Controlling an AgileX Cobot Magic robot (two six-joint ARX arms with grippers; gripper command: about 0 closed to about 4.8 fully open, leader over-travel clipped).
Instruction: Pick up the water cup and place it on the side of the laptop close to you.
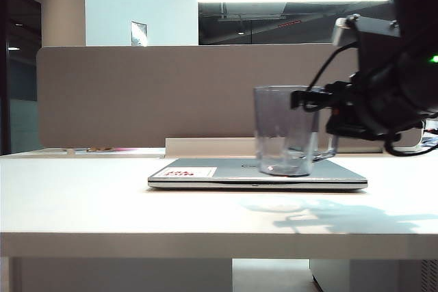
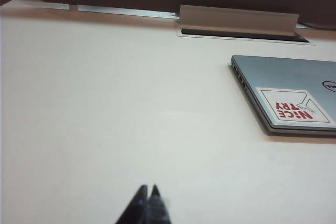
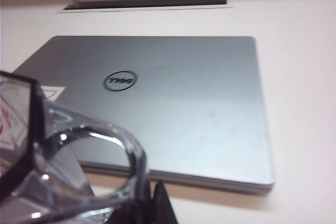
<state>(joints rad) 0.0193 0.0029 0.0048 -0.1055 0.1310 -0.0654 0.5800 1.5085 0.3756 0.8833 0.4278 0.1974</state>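
The water cup (image 1: 286, 131) is see-through plastic with flat sides and a square handle. It looks empty, so it is probably light. It looks hard, not squishy, and the smooth sides may be slippery. The handle, or the rim by the handle, looks like the best place to hold it, since a thin claw fits there.

In the exterior view the cup is at the right part of the laptop (image 1: 256, 174), with its bottom low over the lid. I cannot tell if it touches the lid or hangs just above it. The laptop lies shut on the white bench (image 1: 102, 203).

The right claw (image 3: 152, 203) comes in from the right. Its tips are pinched nearly together, and they look to be at the cup's handle (image 3: 100, 145). So I think it is holding the cup there, though the exact touch is hard to see.

The left claw (image 2: 147, 195) is pinched shut on nothing. It sits low over the bare bench, well to the left of the laptop.
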